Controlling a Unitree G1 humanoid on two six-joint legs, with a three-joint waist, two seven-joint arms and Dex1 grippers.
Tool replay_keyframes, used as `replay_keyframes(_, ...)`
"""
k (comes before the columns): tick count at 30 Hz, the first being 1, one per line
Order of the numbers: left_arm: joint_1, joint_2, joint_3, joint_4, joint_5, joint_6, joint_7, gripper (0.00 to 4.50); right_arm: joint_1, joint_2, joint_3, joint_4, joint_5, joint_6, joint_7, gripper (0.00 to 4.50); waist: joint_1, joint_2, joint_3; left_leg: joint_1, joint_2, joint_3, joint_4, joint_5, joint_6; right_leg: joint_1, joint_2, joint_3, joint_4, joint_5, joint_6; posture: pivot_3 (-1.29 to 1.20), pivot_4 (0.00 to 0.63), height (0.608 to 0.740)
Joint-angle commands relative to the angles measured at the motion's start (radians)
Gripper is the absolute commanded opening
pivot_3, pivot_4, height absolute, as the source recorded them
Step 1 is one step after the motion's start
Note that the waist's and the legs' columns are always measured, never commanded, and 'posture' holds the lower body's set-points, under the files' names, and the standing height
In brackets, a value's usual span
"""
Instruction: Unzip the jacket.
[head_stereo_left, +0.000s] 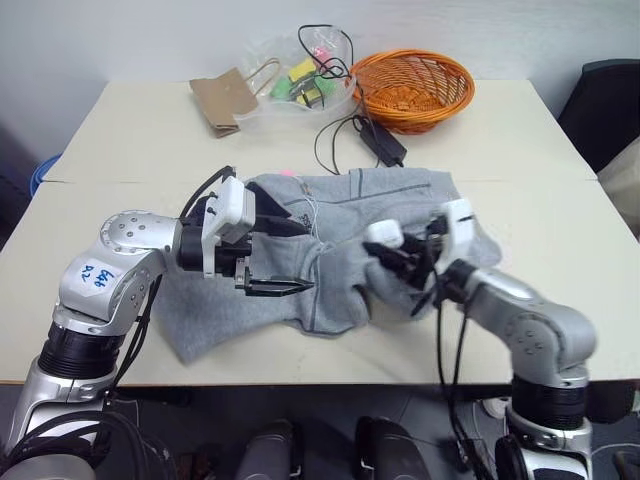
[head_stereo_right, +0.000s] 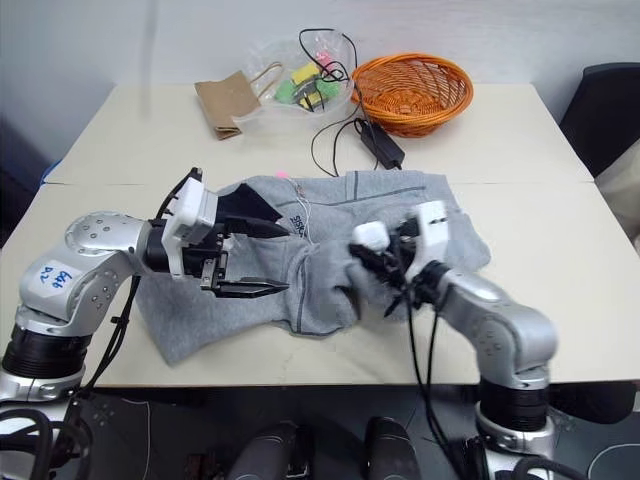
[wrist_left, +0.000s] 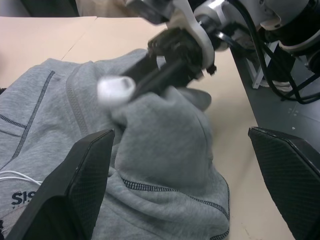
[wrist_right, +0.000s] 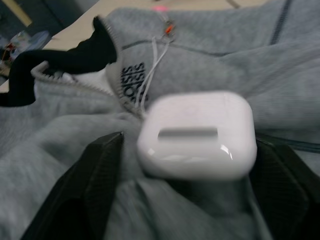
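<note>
The grey jacket (head_stereo_left: 400, 195) lies crumpled in the middle of the table, with its dark collar lining (wrist_right: 55, 62) and zipper teeth (wrist_right: 75, 82) showing beside a black print (wrist_right: 131, 82). My left gripper (head_stereo_left: 305, 258) hovers open over the jacket's left part, pointing right. My right gripper (head_stereo_left: 395, 272) reaches in from the right over a raised fold of fabric. A white earbud case (wrist_right: 195, 135) sits between its fingers, with a narrow gap on one side. The case (head_stereo_left: 383, 233) is just above the fold.
At the back of the table (head_stereo_left: 120, 140) stand an orange wicker basket (head_stereo_left: 412, 88), a brown paper bag (head_stereo_left: 225, 100) and a clear plastic bag of small items (head_stereo_left: 300, 80). A black power adapter (head_stereo_left: 385, 140) with cable lies behind the jacket. A dark chair (head_stereo_left: 610, 110) is at the right.
</note>
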Motion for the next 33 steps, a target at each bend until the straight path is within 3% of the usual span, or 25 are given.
replay_keyframes(1, 0.008, 0.013, 0.034, -0.043, -0.008, -0.001, 0.006, 4.50, 0.003, -0.057, 0.034, -0.059, -0.038, -0.039, 0.011, 4.47, -0.001, 0.000, 0.000, 0.000, 0.000, 0.000, 0.000, 0.000, 0.000, 0.000, 0.000, 0.000, 0.000, 0.000, 0.000, 0.00, 0.150, 0.740)
replay_keyframes(9, 0.026, 0.004, 0.033, -0.065, -0.012, 0.007, 0.023, 4.50, -0.030, -0.133, 0.000, -0.062, -0.059, -0.068, 0.011, 4.47, -0.002, 0.000, 0.000, 0.000, 0.001, 0.000, 0.000, 0.000, 0.000, 0.000, 0.000, 0.000, 0.000, 0.000, 0.000, 0.00, 0.150, 0.740)
replay_keyframes(16, 0.001, -0.003, 0.022, -0.047, -0.004, 0.002, 0.018, 4.50, -0.082, -0.018, 0.040, 0.030, -0.065, -0.042, -0.046, 4.47, -0.004, 0.000, 0.000, 0.000, 0.001, 0.000, 0.000, 0.000, 0.000, 0.000, 0.001, 0.000, 0.000, 0.000, 0.000, 0.00, 0.150, 0.740)
replay_keyframes(30, 0.010, 0.013, 0.032, -0.058, -0.005, 0.012, 0.017, 4.50, -0.059, 0.062, 0.040, 0.068, -0.074, 0.043, -0.109, 4.47, -0.005, 0.000, 0.000, 0.000, 0.001, 0.000, 0.000, 0.000, 0.000, 0.000, 0.001, 0.000, 0.000, 0.000, 0.000, 0.00, 0.150, 0.740)
replay_keyframes(33, 0.010, 0.015, 0.031, -0.058, -0.003, 0.011, 0.018, 4.50, -0.053, 0.076, 0.032, 0.065, -0.065, 0.054, -0.105, 3.91, -0.005, 0.000, 0.000, 0.000, 0.001, 0.000, 0.000, 0.000, 0.000, 0.000, 0.001, 0.000, 0.000, 0.000, 0.000, 0.00, 0.150, 0.740)
